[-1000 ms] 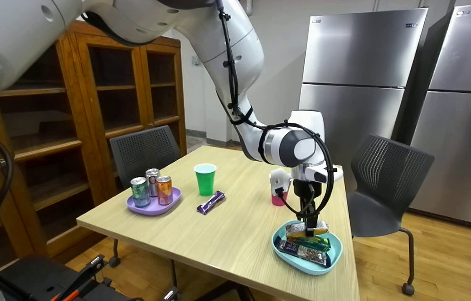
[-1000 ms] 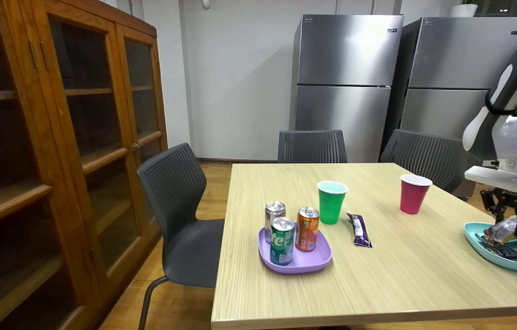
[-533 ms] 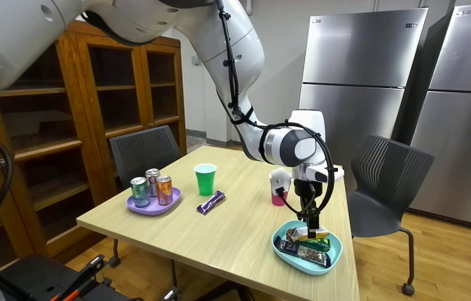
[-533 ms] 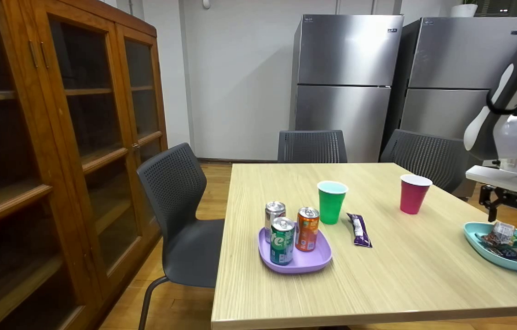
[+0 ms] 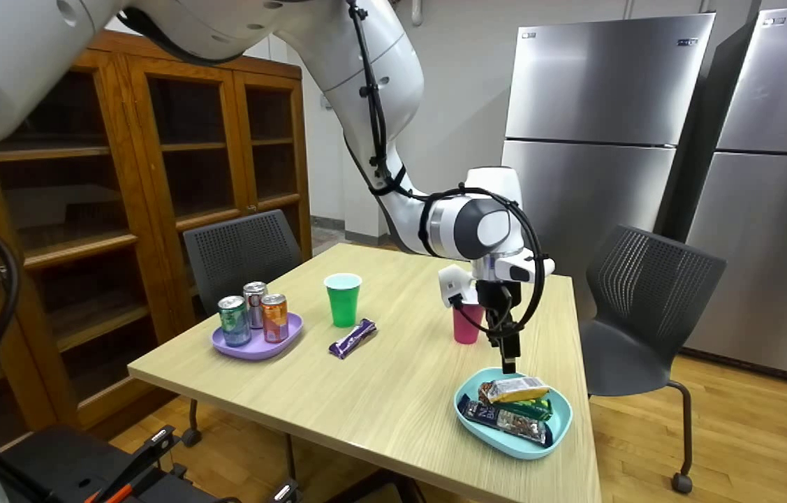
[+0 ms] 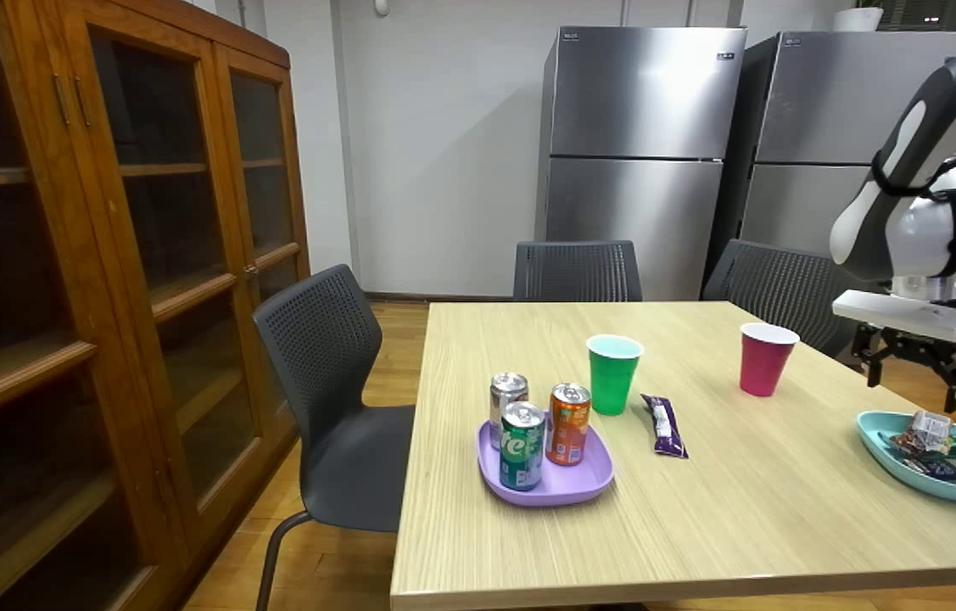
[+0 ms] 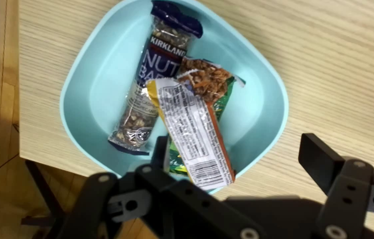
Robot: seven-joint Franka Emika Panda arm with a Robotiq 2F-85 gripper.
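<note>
My fingers (image 7: 319, 162) carry a smooth, matt finish. The tray (image 7: 268, 103) is smooth plastic with a soft sheen. The nut bar (image 7: 160, 66) is wrapped in glossy, partly clear film; the white-backed bar (image 7: 191, 132), in creased, shiny film. The table (image 7: 339, 83) before me shows smooth, low-gloss wood grain. The refrigerators (image 6: 634, 178) are brushed, reflective metal. The orange can (image 6: 568, 431) is metal, shiny at the top.

In an exterior view I see a wooden cabinet (image 6: 121, 297) at nine o'clock, a pale wall (image 6: 444, 187) at twelve, steel fridges (image 6: 640, 161) at two.
</note>
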